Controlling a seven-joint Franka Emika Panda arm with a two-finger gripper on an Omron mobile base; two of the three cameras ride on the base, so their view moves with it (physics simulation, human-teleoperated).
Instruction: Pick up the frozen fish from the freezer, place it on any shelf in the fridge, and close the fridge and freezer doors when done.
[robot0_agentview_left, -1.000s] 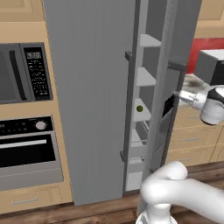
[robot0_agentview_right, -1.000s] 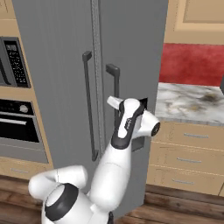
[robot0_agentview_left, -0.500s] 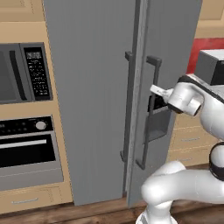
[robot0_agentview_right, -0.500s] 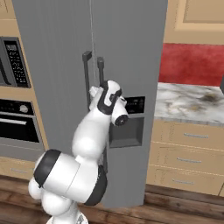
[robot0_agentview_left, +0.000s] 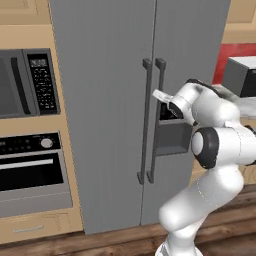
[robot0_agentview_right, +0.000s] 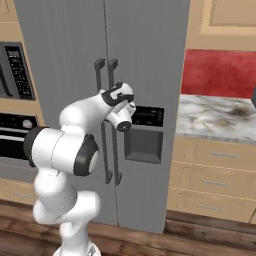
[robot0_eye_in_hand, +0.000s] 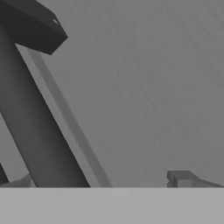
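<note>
Tall grey side-by-side unit with both doors shut: the wide plain fridge door (robot0_agentview_left: 100, 115) on the left, the narrower freezer door (robot0_agentview_left: 192, 65) on the right, its dark dispenser recess (robot0_agentview_right: 144, 135) below. Two dark vertical bar handles (robot0_agentview_left: 152, 120) meet at the middle seam. The gripper (robot0_eye_in_hand: 105, 186), fingers spread wide and empty, sits close against the freezer door beside its handle.

Gripper (robot0_agentview_left: 159, 95) fingertips (and freezer interior) hidden from both base views

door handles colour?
Dark grey, nearly black, vertical door handles on lighter grey doors; best in the right base view.
</note>
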